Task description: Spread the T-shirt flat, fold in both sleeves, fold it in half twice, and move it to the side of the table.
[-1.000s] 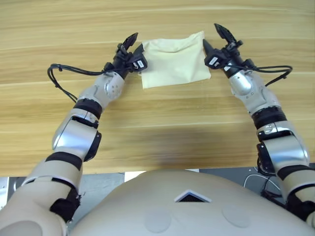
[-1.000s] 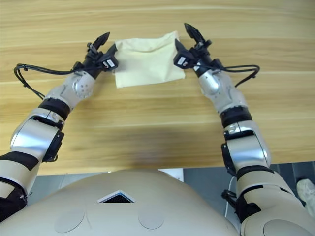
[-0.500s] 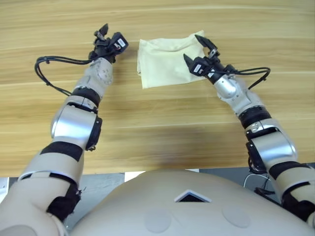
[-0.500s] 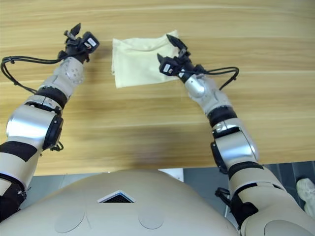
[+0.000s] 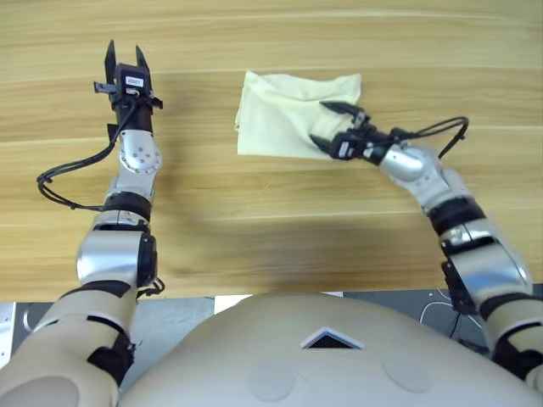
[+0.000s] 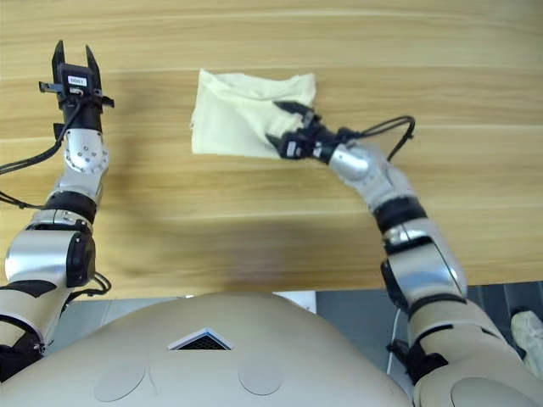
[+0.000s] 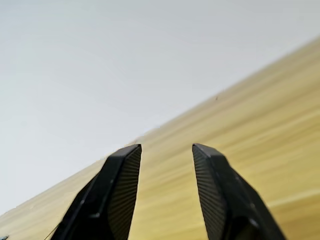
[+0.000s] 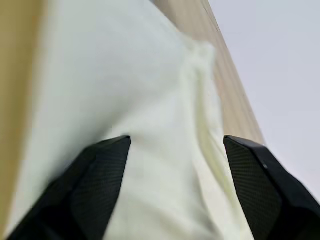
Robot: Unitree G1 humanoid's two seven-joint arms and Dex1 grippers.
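Note:
A pale yellow T-shirt (image 5: 284, 114), folded into a small rough square, lies on the wooden table (image 5: 254, 212) a little beyond the middle. My right gripper (image 5: 325, 124) is moving, open, at the shirt's right near corner, its two fingers spread over the cloth (image 8: 165, 125). My left gripper (image 5: 123, 58) is far off to the left of the shirt, open and pointing away over bare wood, with nothing between its fingers (image 7: 122, 185).
Loose black cables (image 5: 64, 182) loop beside my left forearm and another (image 5: 441, 136) arcs beside my right wrist. Bare wood stretches to the left, right and near side of the shirt.
My left gripper let go of the shirt's left edge and swung out to the left. My right gripper moved in onto the shirt's right near corner, and the shirt has shifted and turned slightly.

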